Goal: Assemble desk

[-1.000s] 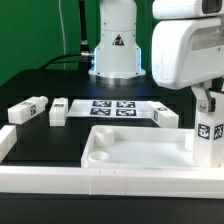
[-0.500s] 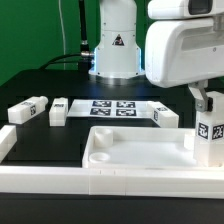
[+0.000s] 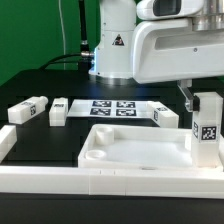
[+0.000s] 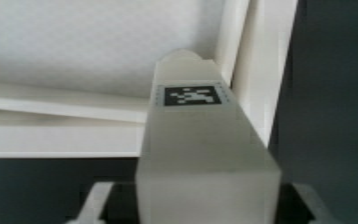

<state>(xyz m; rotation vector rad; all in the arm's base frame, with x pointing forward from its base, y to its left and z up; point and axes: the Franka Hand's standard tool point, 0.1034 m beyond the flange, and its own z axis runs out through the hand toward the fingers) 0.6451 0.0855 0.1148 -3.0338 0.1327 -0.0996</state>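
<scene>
The white tray-like tabletop (image 3: 135, 150) lies on the black table near the front. My gripper (image 3: 200, 100) is shut on a white square leg (image 3: 207, 128) with a tag, held upright over the tabletop's corner at the exterior view's right. In the wrist view the leg (image 4: 197, 140) fills the middle, reaching toward the tabletop's rim (image 4: 87, 108), with my fingers (image 4: 98, 200) on either side of it. Three more legs lie at the back: two on the left (image 3: 28, 108) (image 3: 59, 110), one on the right (image 3: 165, 114).
The marker board (image 3: 112, 108) lies flat at the back in front of the arm's base (image 3: 115, 50). Long white border rails run along the front (image 3: 100, 185) and the left side (image 3: 6, 140) of the table.
My gripper with the leg has moved toward the exterior view's left, turning the leg over the tabletop's right corner.
</scene>
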